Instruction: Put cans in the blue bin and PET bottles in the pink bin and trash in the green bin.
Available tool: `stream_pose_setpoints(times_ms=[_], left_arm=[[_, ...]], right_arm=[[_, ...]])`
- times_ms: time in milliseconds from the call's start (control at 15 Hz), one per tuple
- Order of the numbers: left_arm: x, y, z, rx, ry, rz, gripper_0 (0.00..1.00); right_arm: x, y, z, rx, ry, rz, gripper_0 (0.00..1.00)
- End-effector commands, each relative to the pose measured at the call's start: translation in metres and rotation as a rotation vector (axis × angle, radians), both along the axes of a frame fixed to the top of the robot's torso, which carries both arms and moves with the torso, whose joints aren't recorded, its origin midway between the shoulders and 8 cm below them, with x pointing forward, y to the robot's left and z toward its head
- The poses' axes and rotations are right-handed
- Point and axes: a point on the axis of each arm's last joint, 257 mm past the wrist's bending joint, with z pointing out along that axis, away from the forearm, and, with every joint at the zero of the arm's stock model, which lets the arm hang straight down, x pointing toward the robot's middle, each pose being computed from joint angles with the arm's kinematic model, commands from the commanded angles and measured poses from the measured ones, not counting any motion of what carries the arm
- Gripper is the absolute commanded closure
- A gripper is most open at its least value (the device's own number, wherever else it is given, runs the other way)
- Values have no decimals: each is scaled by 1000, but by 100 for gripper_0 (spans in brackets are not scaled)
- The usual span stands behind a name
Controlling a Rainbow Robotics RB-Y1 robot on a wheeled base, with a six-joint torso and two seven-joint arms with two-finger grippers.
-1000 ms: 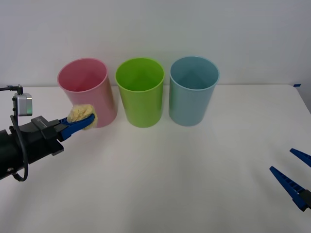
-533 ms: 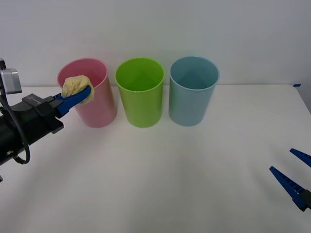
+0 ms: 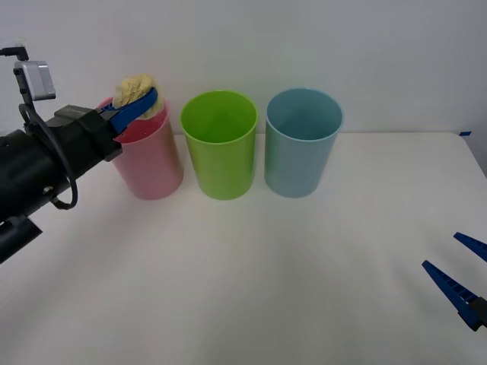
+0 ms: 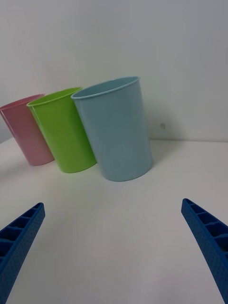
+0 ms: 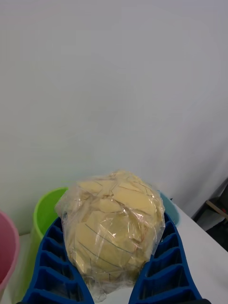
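Observation:
My left gripper (image 3: pixel 141 101) is shut on the trash (image 3: pixel 135 90), a pale yellow crumpled wad, held in the air above the rim of the pink bin (image 3: pixel 148 163). The left wrist view has the trash (image 5: pixel 114 225) wedged between the blue fingers (image 5: pixel 47 266), with the green bin (image 5: pixel 42 218) beyond. The green bin (image 3: pixel 220 148) stands in the middle of the row and the blue bin (image 3: pixel 302 144) on its right. Low at the table's right edge, my right gripper (image 3: pixel 460 274) rests open, holding nothing. From the right wrist, the blue bin (image 4: pixel 118 130), green bin (image 4: pixel 64 130) and pink bin (image 4: pixel 26 135) line up.
A white table (image 3: pixel 266 281) stretches in front of the three bins, bare between them and the right gripper. A plain white wall rises close behind the bins. The left arm's black body (image 3: pixel 38 171) reaches in from the left edge.
My left gripper has lifted the trash from in front of the pink bin's wall up to above its rim, moving slightly right. The right arm has stayed still.

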Motion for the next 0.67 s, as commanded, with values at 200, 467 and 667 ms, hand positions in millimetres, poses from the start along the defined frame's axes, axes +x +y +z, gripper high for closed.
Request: stream_pose_setpoints(times_ms=[200,467,667], left_arm=[[13,-14,8,-25,38,-18,100],[30,-19,11,3,21,-13,100],[53,-26,11,18,26,-6,100]], right_arm=[[0,0,0,0,0,0,0],[0,0,0,0,0,0,0],[0,0,0,0,0,0,0]])
